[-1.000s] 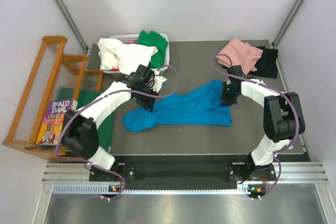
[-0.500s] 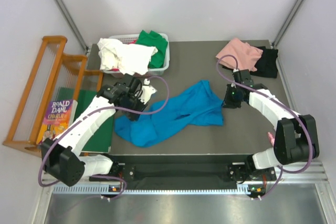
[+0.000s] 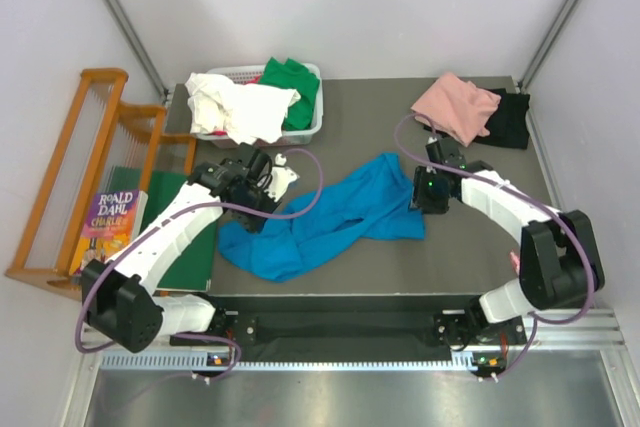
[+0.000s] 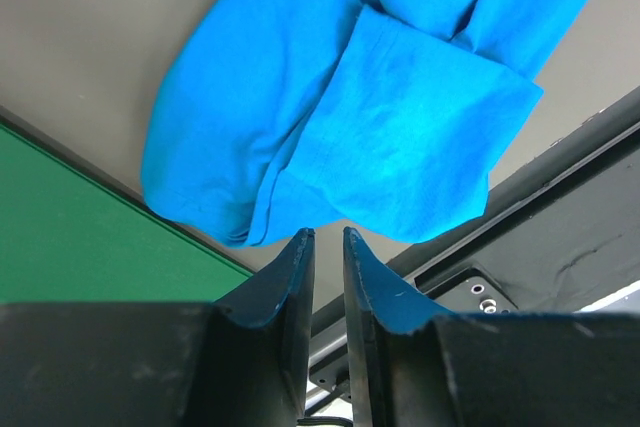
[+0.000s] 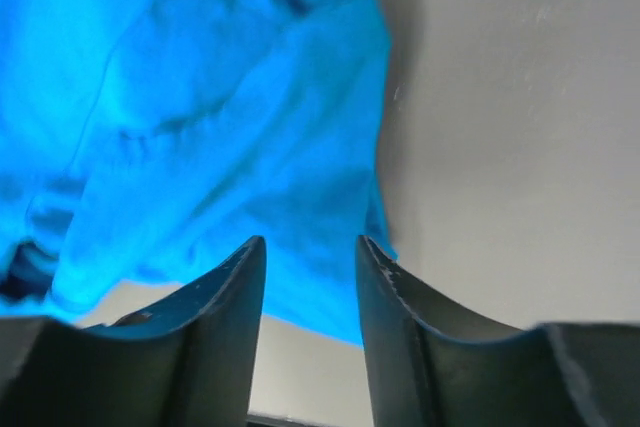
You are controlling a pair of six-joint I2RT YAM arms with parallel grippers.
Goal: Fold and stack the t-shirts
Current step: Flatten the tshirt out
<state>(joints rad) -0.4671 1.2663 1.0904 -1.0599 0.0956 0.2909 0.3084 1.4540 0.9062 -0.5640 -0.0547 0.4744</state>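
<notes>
The blue t-shirt [image 3: 325, 215] was found nearest the arms, crumpled and unfolded on the middle of the table [image 3: 480, 257], with its bulk bunched toward the near left. The left claw [image 4: 322, 237] was seen above that near-left end, its jaws parted only narrowly and nothing between them. The right claw [image 5: 310, 242] was seen over the shirt's right edge, its jaws set wider apart and likewise empty. No cloth was held by either claw. A green board [image 4: 60, 247] was noted just beside the shirt on the left.

Farther back, a white t-shirt [image 3: 235, 107] and a green t-shirt [image 3: 295, 77] were noted heaped in a basket [image 3: 318, 97] at the far left. A pink t-shirt [image 3: 458, 107] lay touching a black t-shirt [image 3: 510, 119] at the far right corner.

The step in hand was judged to be the spreading of the blue shirt ahead of folding, as no fold was evident. The next move was judged to call for two corners or a hem to be gripped and drawn apart until the cloth lay flat.
</notes>
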